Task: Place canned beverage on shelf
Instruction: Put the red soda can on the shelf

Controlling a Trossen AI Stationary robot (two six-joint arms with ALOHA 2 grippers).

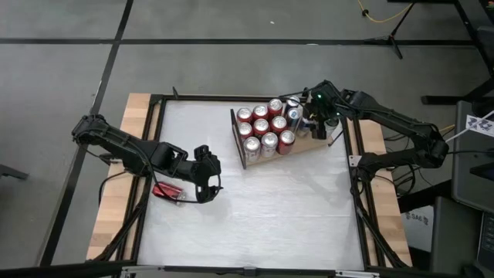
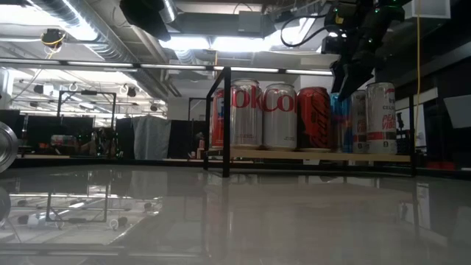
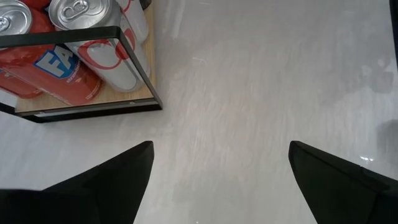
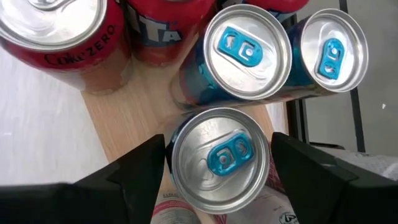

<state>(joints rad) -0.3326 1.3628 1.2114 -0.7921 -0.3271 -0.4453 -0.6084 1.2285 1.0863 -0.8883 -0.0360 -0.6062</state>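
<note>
While looking down from high up, seeing the big white counter (image 1: 270,208) first, stretching under both dark arms. Spotting next the shelf (image 4: 134,118), a flat brown wood board resting on the far right part of the counter, with a thin dark rail along the short end facing the middle. Noticing the left arm (image 1: 123,143) waiting high over the near left part, well apart from the shelf. Seeing the right arm (image 1: 401,123) reaching in over the shelf's outer end. Counting many cans (image 1: 262,127) standing upright in rows on the board. Finding one red can (image 1: 166,189) lying on its side on the counter beside the left arm. Watching the right gripper (image 1: 311,117) with its fingers (image 4: 134,168) pressing both sides of the blue-tab can (image 4: 219,158), standing upright at the shelf's edge just beside two more like it. Seeing the left gripper (image 3: 221,149) holding its fingers (image 3: 118,180) wide apart over bare counter, gripping nothing.
</note>
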